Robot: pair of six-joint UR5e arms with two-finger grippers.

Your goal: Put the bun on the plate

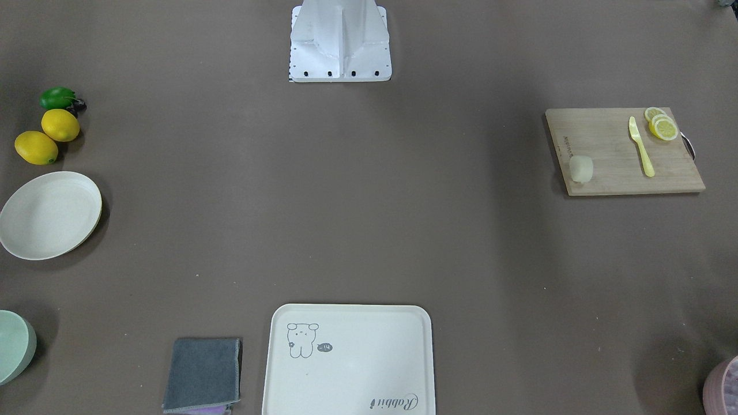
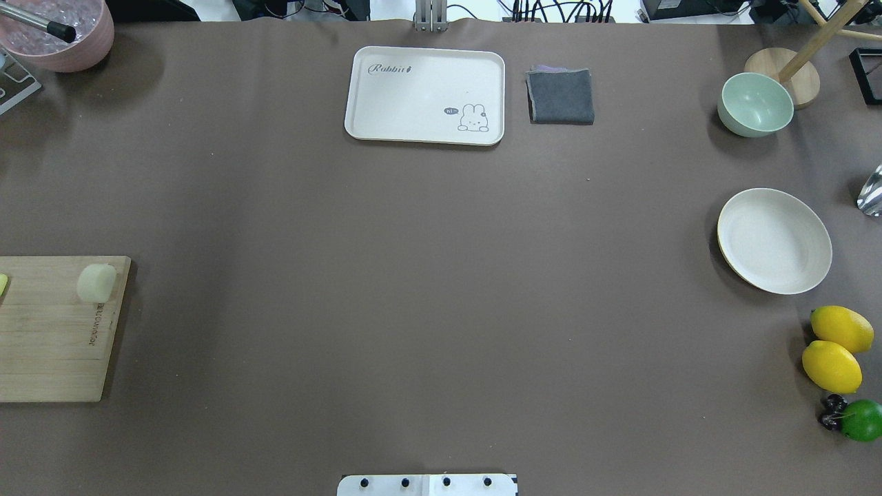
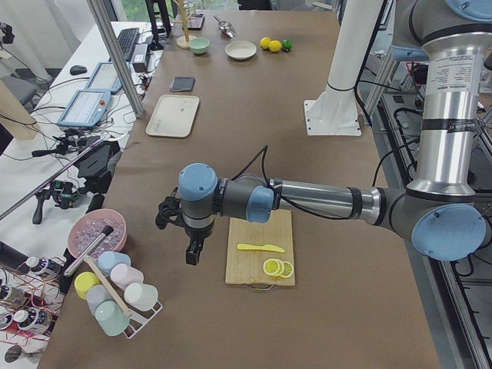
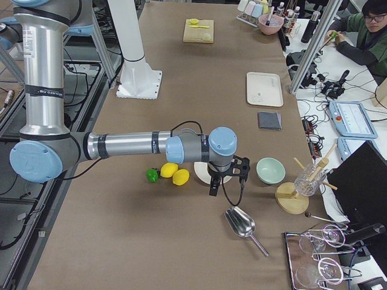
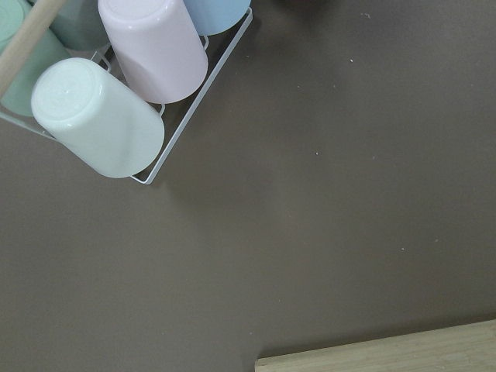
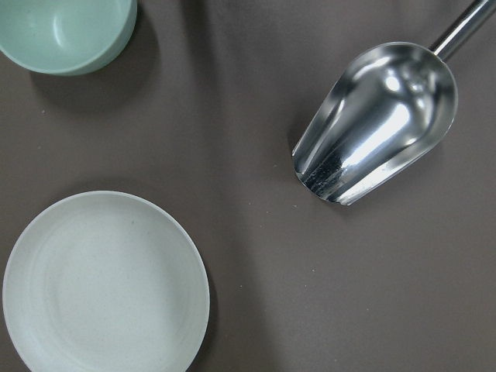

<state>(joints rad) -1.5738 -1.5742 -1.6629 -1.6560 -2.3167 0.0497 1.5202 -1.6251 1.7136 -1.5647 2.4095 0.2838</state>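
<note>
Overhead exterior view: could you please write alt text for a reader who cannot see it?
A pale bun sits on a wooden cutting board at the view's left edge, far from the empty round plate at the right; two lemons lie near the plate.

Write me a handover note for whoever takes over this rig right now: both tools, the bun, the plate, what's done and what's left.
Left tool: hangs over bare table beside the cutting board. It holds no bun, and I cannot tell whether it is open or shut.
Right tool: hangs over the table next to the plate. I cannot tell whether it is open or shut.
Bun: lies on a corner of the cutting board, at the robot's left end of the table.
Plate: empty, at the robot's right end of the table.
Done: nothing yet.
Left: grasp the bun, carry it across the table and set it on the plate. It is a long way, so a hand-over may be needed.
</note>
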